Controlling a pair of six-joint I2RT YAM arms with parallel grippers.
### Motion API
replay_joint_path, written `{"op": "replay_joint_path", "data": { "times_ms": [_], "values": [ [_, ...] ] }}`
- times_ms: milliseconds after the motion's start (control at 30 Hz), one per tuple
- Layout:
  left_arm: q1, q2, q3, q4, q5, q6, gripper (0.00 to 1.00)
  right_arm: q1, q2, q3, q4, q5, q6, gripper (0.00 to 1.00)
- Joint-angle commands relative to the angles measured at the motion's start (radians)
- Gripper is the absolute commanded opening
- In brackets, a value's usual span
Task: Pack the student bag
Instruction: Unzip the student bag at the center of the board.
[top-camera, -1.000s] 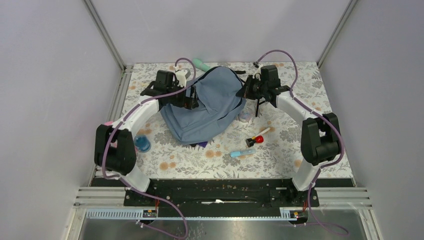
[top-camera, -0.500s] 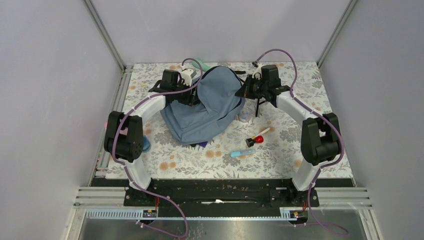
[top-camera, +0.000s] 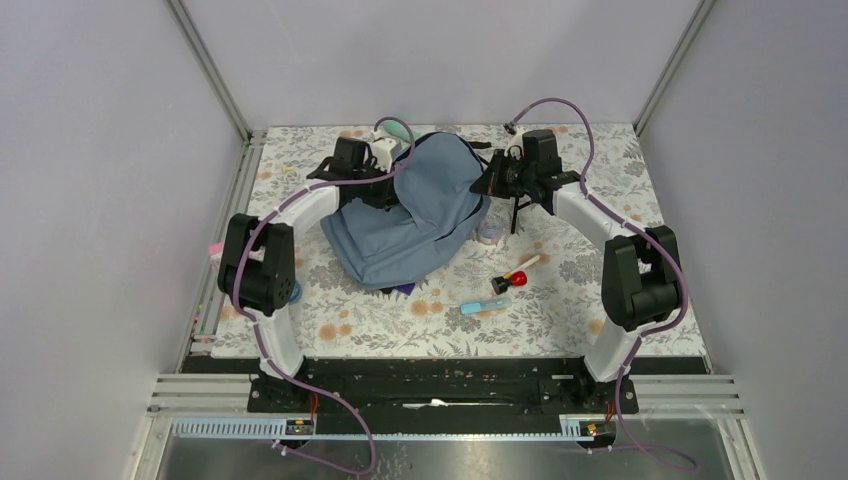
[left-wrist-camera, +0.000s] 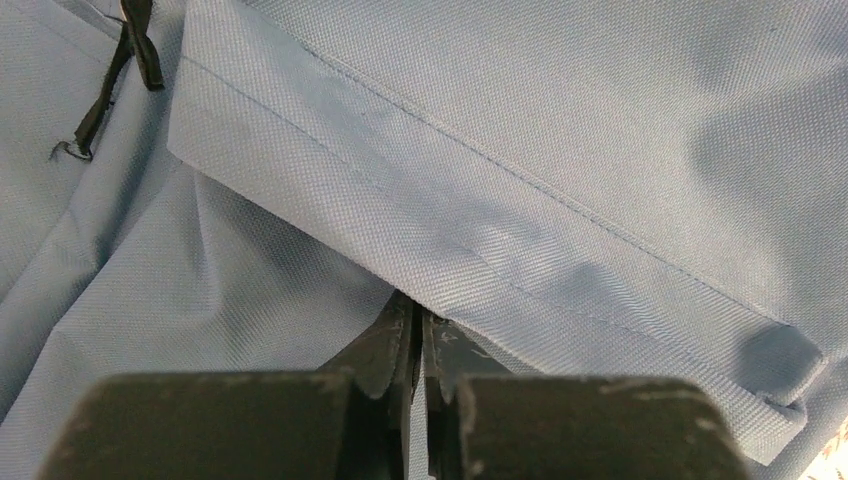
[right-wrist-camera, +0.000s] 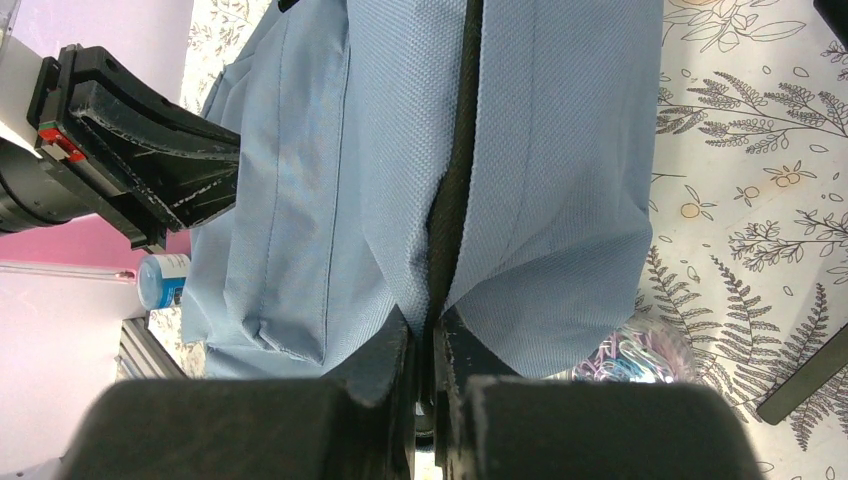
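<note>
Top external view vs 1 sec ago: the left arm's elbow has swung in toward the middle & stands taller. The left claw (top-camera: 384, 190) has slid a bit right & farther back, still at the bag's left side. The right arm has not moved. The student bag (top-camera: 420, 215) lies in the same spot, far middle of the flowery table (top-camera: 380, 320). Its top end is held up between the two claws, & its left edge is pushed in more than before.

Left wrist cam shows what the top can't. The left claw's fingers are closed to a thin slit, nipping the edge of a stitched fold of blue cloth. A thin black strap end hangs at the top left.

Right wrist cam: the right claw (right-wrist-camera: 430, 325) is squeezed shut on the dark zip strip that runs down the bag. It also shows a small blue bottle (right-wrist-camera: 160, 282) past the bag, which the left elbow mostly hides from the top. A clear pouch of coloured clips (right-wrist-camera: 625, 350) sits just beside the bag.

Only the top view shows a red-capped thing (top-camera: 515, 278) & a blue pen (top-camera: 485, 305), near the bag's front right but apart from it. A teal thing (top-camera: 397, 127) pokes out behind the bag.

Bag looks big, soft, slate-blue, woven & crumpled.
</note>
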Motion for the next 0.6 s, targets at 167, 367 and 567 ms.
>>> {"op": "replay_joint_path", "data": {
  "times_ms": [167, 367, 567],
  "values": [
    [-0.051, -0.091, 0.024, -0.076, -0.087, 0.065, 0.00, -0.001, -0.026, 0.023, 0.105, -0.009, 0.006, 0.00],
    [-0.134, -0.111, 0.074, -0.268, -0.259, 0.107, 0.00, -0.001, -0.022, 0.016, 0.105, 0.002, 0.014, 0.00],
    [-0.141, -0.173, 0.044, -0.300, -0.262, 0.065, 0.00, -0.001, -0.019, 0.010, 0.107, -0.001, 0.020, 0.00]
  ]
}}
